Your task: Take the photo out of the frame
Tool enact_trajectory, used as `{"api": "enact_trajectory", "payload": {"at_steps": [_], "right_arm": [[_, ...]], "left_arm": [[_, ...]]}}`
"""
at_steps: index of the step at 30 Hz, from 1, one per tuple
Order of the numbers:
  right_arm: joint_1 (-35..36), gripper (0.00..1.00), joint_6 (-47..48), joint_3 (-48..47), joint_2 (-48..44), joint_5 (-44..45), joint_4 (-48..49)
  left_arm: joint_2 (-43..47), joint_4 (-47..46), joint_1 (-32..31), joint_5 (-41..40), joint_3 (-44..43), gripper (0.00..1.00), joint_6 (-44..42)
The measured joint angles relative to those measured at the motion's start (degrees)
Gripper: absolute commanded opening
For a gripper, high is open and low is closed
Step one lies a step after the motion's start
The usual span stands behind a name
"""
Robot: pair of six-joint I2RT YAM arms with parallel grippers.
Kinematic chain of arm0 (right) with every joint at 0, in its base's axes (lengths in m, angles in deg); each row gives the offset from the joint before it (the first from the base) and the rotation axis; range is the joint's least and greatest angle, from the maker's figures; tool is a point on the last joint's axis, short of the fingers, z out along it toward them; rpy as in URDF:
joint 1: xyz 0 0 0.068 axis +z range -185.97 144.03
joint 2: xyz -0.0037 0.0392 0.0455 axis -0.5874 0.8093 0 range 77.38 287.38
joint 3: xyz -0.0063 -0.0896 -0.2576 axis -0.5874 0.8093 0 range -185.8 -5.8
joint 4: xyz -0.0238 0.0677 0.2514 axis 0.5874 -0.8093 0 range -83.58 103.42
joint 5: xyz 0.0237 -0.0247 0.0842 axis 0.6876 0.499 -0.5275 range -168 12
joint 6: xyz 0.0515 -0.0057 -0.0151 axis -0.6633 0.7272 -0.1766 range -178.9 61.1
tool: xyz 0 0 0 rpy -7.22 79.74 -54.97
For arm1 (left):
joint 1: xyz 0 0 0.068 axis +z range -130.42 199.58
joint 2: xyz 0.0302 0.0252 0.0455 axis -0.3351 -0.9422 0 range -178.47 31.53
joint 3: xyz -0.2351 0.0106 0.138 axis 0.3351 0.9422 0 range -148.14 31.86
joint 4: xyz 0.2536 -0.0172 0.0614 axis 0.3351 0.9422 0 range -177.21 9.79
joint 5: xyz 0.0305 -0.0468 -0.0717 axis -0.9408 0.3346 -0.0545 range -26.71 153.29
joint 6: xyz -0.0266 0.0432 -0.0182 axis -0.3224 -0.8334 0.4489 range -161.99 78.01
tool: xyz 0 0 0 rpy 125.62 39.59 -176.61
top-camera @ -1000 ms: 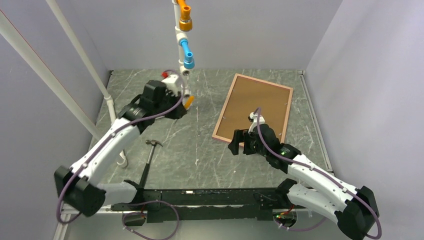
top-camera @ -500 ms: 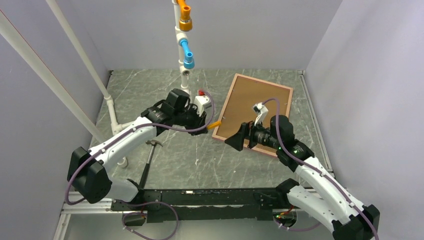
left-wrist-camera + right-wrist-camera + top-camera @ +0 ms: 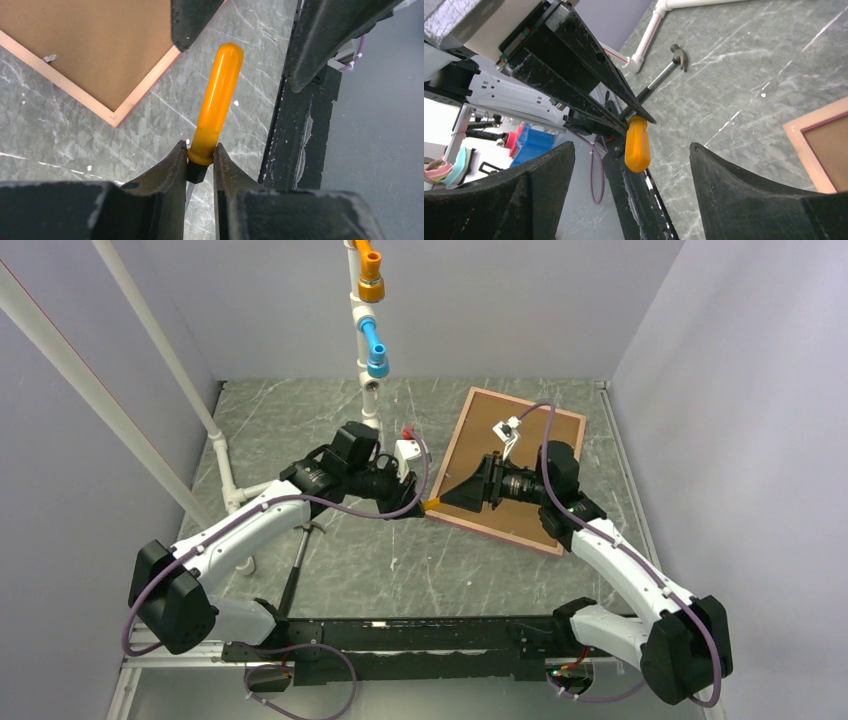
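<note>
The frame (image 3: 462, 455) lies face down at the back right, its brown backing board up inside a pink-wood rim (image 3: 75, 90). The photo is hidden under the board. My left gripper (image 3: 410, 502) is shut on a screwdriver just below its orange handle (image 3: 216, 100), by the frame's near-left corner. The handle points away toward my right gripper (image 3: 450, 498). That gripper stands open facing left, with the handle's tip (image 3: 637, 145) between its wide fingers (image 3: 724, 180) and touching neither.
A hammer (image 3: 300, 550) lies on the grey marbled table near the left arm. A white pipe stand with orange and blue fittings (image 3: 370, 320) rises at the back centre. White pipes slant along the left wall (image 3: 150, 350).
My left arm swung right from the pipe stand, carrying the screwdriver to the frame's near-left corner. My right gripper turned to face left around the handle and narrowed slightly.
</note>
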Motion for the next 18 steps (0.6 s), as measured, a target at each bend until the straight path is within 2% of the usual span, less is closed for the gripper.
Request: {"api": "enact_trajectory", "payload": {"at_steps": [7,15,18], "right_arm": [[2.1,0.72,-3.6,2.3,2.7,0.0,9.4],[5.0,0.57,-6.4,4.2,6.2,0.5,14.7],[5.4,0.55,-6.9,4.3,6.4,0.6,16.2]], "left_arm": [[-0.2,-0.5,-0.2,2.3,0.0,0.00,0.3],[-1.4,-1.5,-0.2,4.1,0.0,0.00,0.5],[-1.7,-1.6,-0.2,4.5,0.0,0.00,1.0]]}}
